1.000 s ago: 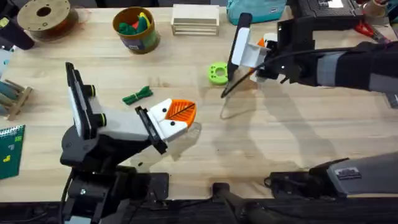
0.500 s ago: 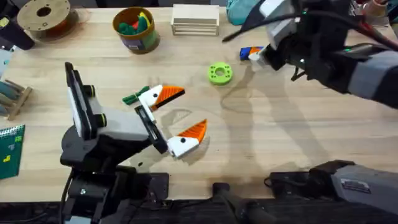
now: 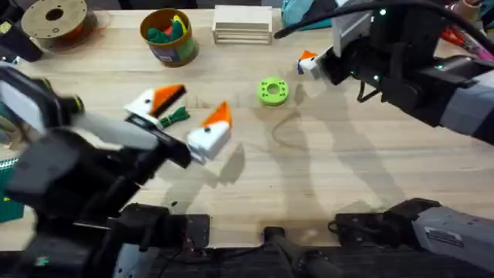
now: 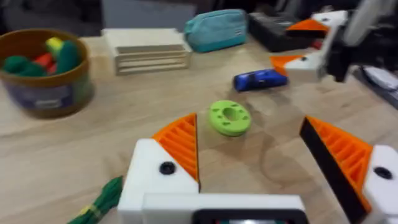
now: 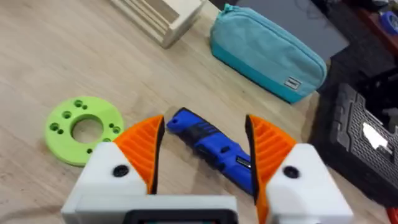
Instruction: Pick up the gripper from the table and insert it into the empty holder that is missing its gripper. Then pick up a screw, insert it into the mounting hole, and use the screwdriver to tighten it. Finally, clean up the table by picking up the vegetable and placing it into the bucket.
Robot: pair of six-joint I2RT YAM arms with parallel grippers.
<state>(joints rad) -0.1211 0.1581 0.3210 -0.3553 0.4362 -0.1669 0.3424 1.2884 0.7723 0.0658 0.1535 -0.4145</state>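
My left gripper (image 3: 193, 106) is open, its white fingers with orange pads spread near the dark green vegetable (image 3: 176, 117) on the table. The vegetable (image 4: 102, 202) lies just beside one left finger. At the far right, my right gripper (image 5: 205, 124) is open over the blue screwdriver (image 5: 214, 146), which lies flat between its orange pads. From the left wrist, the screwdriver (image 4: 261, 79) sits just below the right gripper (image 4: 298, 45). The bucket (image 3: 168, 35) stands at the far left-centre with toy foods inside. The loose gripper, the holder and the screw are out of view.
A bright green ring (image 3: 272, 91) lies between the two grippers. A cream slatted wooden box (image 3: 242, 23) and a teal pouch (image 4: 217, 28) sit along the far edge. A brown spool (image 3: 54, 19) is at the far left corner. Dark equipment stands at the far right.
The left gripper opened and swung left and away to hover near the vegetable, and its arm rose toward the camera. The right gripper shifted over the screwdriver.
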